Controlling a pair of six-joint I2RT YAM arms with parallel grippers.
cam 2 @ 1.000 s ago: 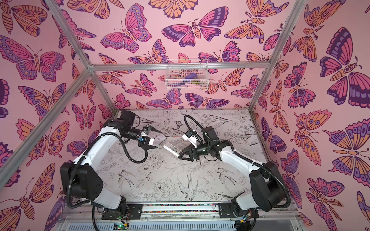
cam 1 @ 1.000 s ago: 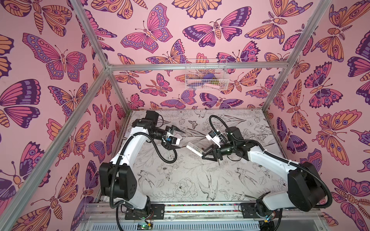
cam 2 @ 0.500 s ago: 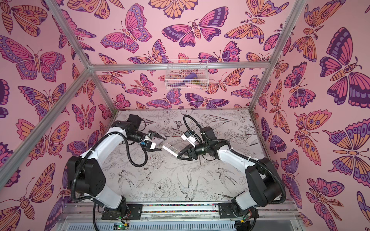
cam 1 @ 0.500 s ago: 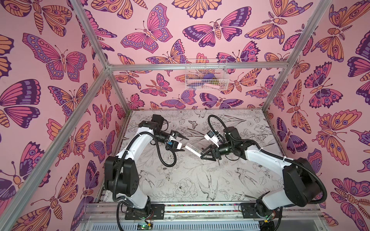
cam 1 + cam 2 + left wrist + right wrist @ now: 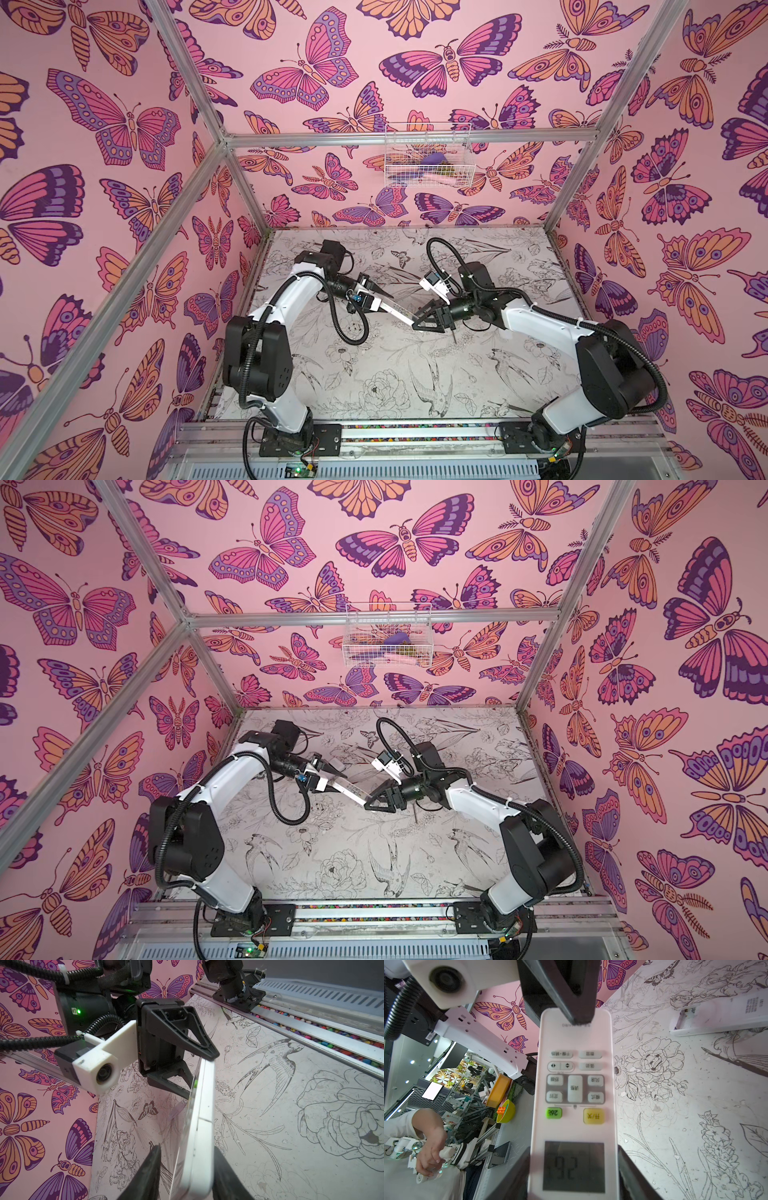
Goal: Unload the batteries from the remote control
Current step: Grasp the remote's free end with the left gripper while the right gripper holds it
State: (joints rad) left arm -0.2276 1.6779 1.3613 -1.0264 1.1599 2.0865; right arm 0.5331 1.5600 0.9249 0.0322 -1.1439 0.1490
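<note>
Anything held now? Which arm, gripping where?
Remote. Right gripper: jaws clamp its long edges at the display end. Left gripper: jaws straddle the other end, face and back, with a gap on one side, so no grip there yet.

floral-print table (image 5: pixel 374 365) bears a white remote (image 5: pixel 720 1016), seemingly open-backed.

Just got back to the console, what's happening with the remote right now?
The right gripper is clamped on the display end of the white remote, holding it above the table. The left gripper has its jaws either side of the opposite end; whether they grip it is unclear. A second remote lies on the table. No batteries are in view.
</note>
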